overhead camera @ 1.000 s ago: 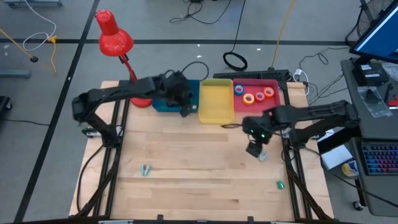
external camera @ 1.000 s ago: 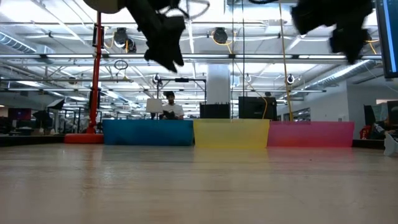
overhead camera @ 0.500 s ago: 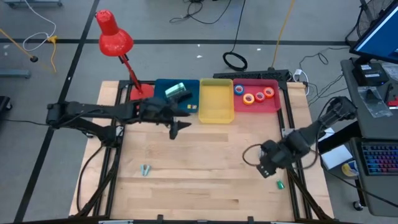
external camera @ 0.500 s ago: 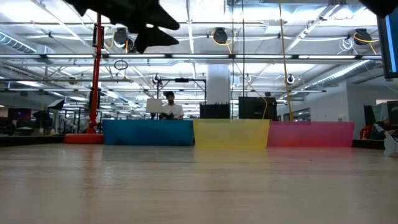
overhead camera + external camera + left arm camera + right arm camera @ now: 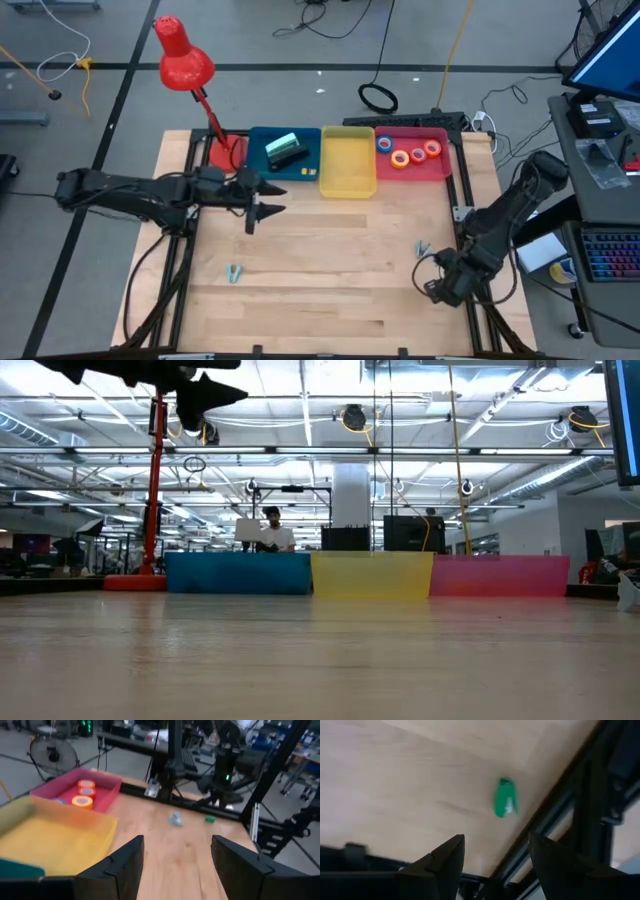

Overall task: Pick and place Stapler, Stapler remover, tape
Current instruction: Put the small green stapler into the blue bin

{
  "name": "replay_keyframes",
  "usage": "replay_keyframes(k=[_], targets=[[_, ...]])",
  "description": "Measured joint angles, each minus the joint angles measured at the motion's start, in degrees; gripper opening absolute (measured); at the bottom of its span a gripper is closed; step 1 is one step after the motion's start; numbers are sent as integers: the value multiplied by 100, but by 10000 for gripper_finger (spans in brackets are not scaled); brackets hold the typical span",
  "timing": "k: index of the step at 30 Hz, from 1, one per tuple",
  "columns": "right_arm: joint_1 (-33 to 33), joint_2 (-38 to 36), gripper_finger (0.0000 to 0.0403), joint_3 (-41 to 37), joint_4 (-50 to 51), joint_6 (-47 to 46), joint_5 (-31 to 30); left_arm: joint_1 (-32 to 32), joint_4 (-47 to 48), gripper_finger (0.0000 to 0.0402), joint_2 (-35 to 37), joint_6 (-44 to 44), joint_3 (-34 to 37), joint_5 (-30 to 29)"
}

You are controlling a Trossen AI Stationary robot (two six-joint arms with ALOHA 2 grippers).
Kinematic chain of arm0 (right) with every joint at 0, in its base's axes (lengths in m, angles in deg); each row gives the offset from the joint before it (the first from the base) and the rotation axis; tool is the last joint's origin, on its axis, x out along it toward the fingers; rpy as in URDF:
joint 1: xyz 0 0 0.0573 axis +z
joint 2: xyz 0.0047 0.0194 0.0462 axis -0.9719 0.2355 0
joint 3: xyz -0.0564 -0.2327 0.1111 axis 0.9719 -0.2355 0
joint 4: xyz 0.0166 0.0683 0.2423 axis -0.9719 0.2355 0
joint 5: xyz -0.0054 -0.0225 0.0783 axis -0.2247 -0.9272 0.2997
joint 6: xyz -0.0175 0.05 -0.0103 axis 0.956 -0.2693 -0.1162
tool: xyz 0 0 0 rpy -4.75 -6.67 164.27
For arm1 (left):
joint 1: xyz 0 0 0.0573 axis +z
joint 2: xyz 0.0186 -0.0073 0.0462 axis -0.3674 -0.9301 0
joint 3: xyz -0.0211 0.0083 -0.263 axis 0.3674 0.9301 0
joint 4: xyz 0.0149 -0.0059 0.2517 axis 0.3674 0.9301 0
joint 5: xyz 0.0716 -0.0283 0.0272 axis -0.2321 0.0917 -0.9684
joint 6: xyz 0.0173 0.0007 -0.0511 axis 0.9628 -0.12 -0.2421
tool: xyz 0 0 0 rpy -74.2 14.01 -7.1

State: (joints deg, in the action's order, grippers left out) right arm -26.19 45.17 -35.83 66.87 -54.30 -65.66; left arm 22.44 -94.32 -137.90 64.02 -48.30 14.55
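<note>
The green stapler lies in the blue bin. Several small tape rolls sit in the red bin; two orange ones show in the left wrist view. One grey stapler remover lies near the table's near left, another toward the right. A small green one lies by the table's right edge, ahead of my open right gripper, which hovers at the near right corner. My left gripper is open and empty, in the air in front of the blue bin.
A yellow bin stands between the blue and red bins along the far edge. A red desk lamp rises at the far left corner. Black frame rails run along the table's right edge. Bare wood lies between the two arms.
My left gripper drew back from over the blue bin toward the table's left and near side, and the green stapler now shows lying in that bin. My right gripper swung from the right middle of the table to the near right corner, above the green remover.
</note>
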Motion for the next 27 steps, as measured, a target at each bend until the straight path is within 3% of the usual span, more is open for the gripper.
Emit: replay_keyframes(k=[16,27], targets=[[762,-4,204,-486,-674,-1362,104,-105,425,227,296,-41,39,-111],[774,-7,201,-962,-1115,-1534,2,-105,466,228,297,-41,39,-114]])
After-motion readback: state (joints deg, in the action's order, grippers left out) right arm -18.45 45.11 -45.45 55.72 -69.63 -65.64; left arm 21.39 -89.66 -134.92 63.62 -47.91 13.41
